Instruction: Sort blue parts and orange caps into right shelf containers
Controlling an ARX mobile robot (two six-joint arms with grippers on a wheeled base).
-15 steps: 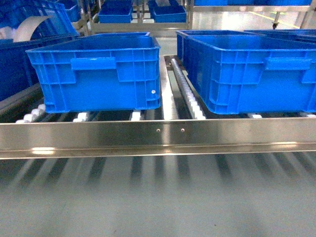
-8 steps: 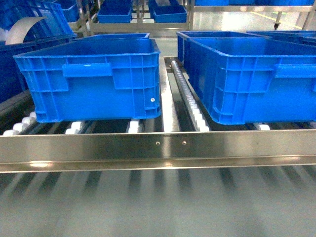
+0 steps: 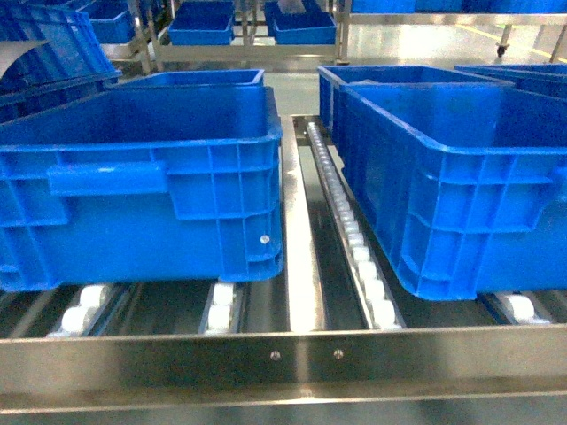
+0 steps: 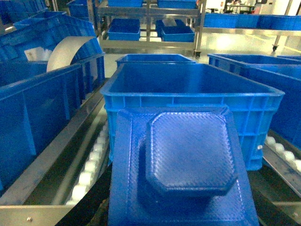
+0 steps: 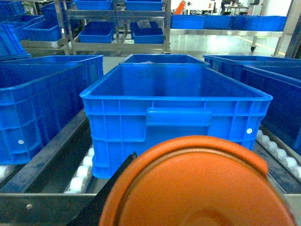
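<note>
Two right shelf containers stand side by side on the shelf (image 3: 283, 365): a left crate (image 3: 133, 204) and a right crate (image 3: 461, 195). Both look empty from here. In the left wrist view a square textured blue part (image 4: 188, 160) fills the foreground, held just before the near wall of a crate (image 4: 188, 101). The black fingers of the left jaws show at both sides of it. In the right wrist view a round orange cap (image 5: 202, 188) fills the lower frame in front of a crate (image 5: 174, 101). A black finger (image 5: 106, 188) shows along its left edge. Neither gripper appears in the head view.
White rollers (image 3: 359, 257) run in a strip between the two crates. More blue crates stand behind and to both sides, one holding a curved white sheet (image 4: 66, 49). Further steel racks with blue bins (image 3: 204, 22) stand across the aisle.
The head view has closed in on the shelf. The crates now loom larger, the front rail has dropped to the bottom edge, and the blurred floor has left the frame.
</note>
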